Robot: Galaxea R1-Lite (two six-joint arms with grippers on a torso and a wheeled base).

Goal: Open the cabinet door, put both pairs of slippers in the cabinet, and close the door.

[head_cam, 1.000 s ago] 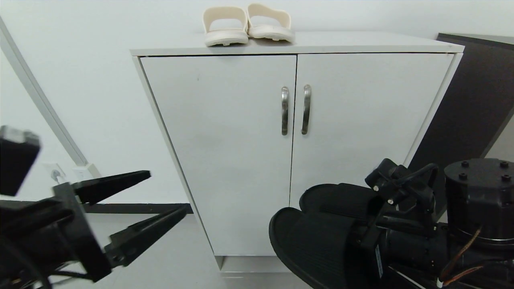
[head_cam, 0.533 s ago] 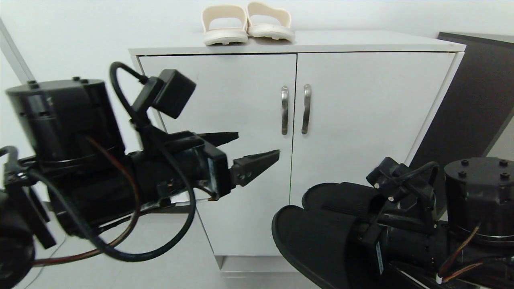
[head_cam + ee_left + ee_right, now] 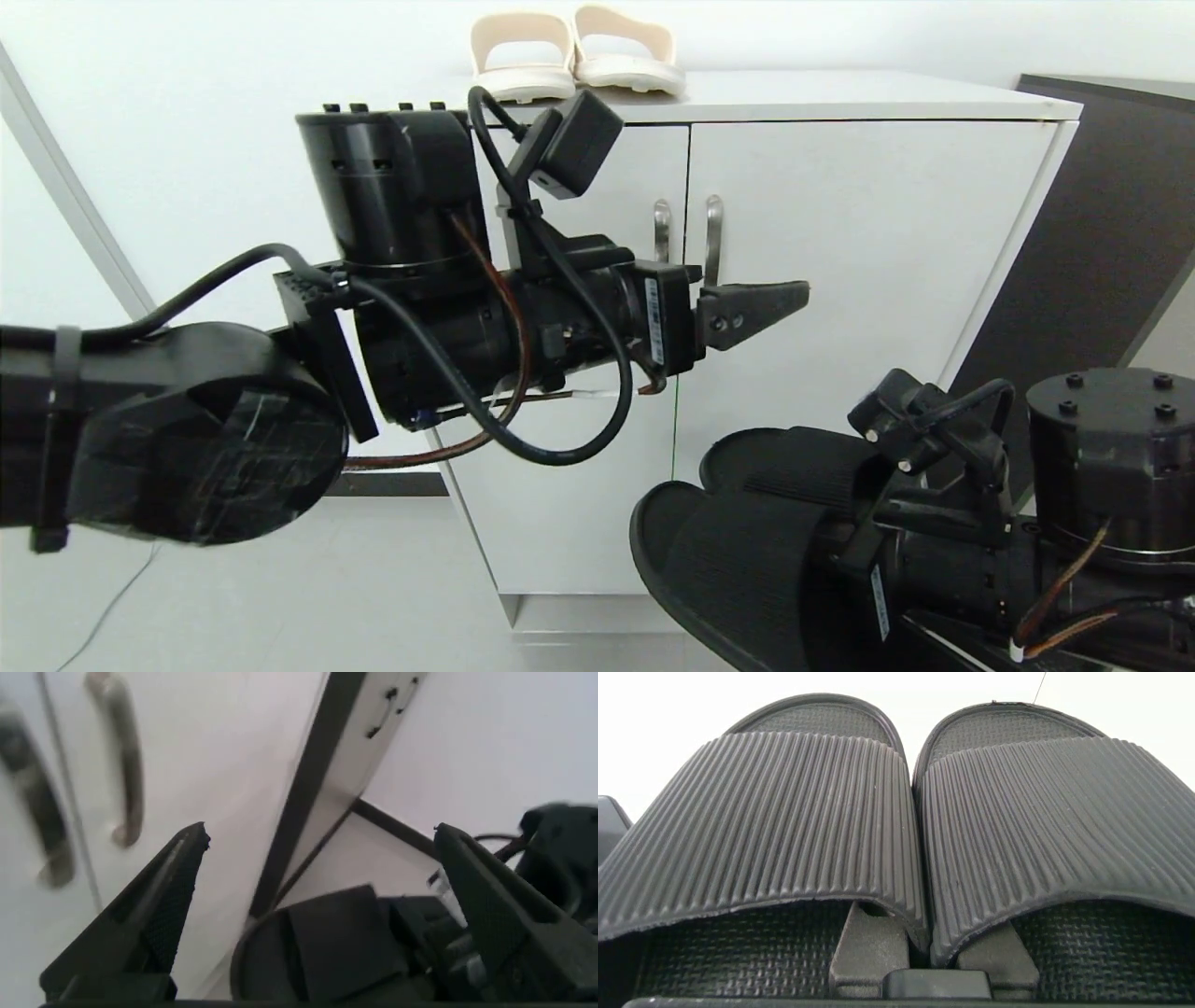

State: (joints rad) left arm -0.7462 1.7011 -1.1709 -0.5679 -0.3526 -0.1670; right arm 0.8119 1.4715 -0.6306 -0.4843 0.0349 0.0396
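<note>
The left end effector (image 3: 320, 833), spread wide, should centre on the door handle (image 3: 712, 238) at its eleven o'clock before closing squarely.

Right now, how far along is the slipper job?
Done: black slippers are gripped in the right hand. In hand: the open left hand is near the door handles, gripping neither. Left: both doors are shut, so open one, load the black pair, then the white slippers from the cabinet top, and close.
</note>
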